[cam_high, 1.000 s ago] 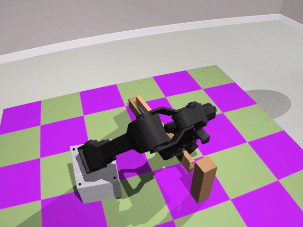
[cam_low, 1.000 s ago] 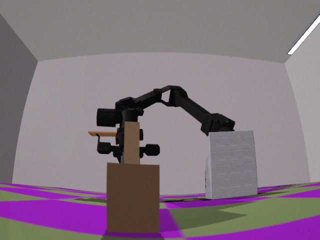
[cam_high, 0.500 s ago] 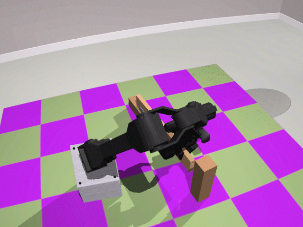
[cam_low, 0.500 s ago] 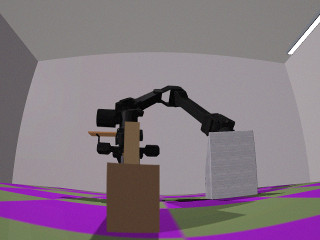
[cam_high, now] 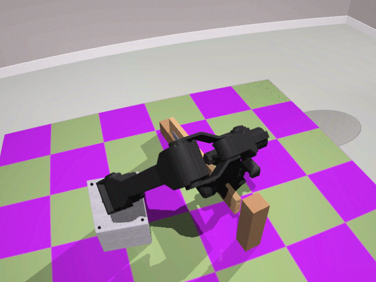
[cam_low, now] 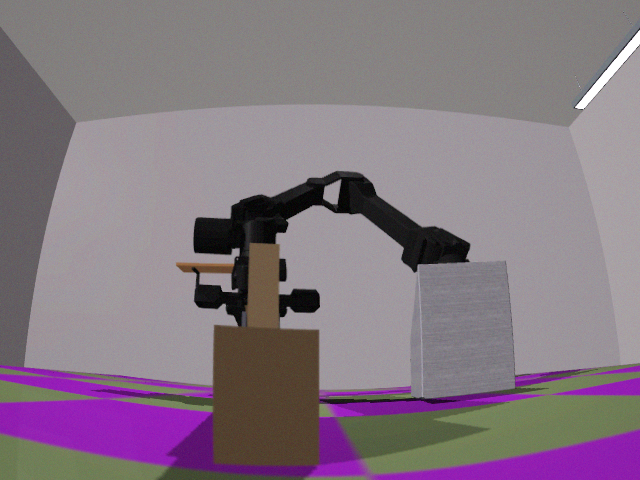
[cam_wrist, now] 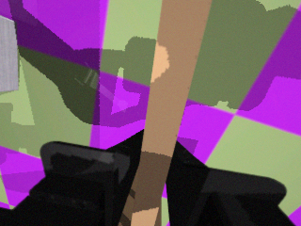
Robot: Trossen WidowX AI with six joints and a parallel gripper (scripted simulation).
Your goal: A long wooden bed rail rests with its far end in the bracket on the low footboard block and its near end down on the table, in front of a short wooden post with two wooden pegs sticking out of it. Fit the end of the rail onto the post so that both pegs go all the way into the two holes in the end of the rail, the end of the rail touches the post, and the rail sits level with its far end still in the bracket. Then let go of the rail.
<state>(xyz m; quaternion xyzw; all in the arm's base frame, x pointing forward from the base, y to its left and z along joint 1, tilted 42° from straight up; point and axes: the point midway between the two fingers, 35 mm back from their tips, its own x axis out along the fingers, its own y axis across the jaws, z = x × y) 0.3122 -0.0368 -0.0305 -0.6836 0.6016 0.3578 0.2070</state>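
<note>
The gripper (cam_high: 226, 185) is clamping the wooden bed rail (cam_high: 234, 202), holding its near end a little away from the short post (cam_high: 253, 220); its far end is sitting in the footboard bracket (cam_high: 170, 124).

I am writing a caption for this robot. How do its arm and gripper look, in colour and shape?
The arm is matte black throughout, built of blocky links with rounded cylindrical joint housings. It stands on a brushed grey metal block with small dark screw holes. The gripper is black too, with two broad fingers. No cables or markings show.
</note>
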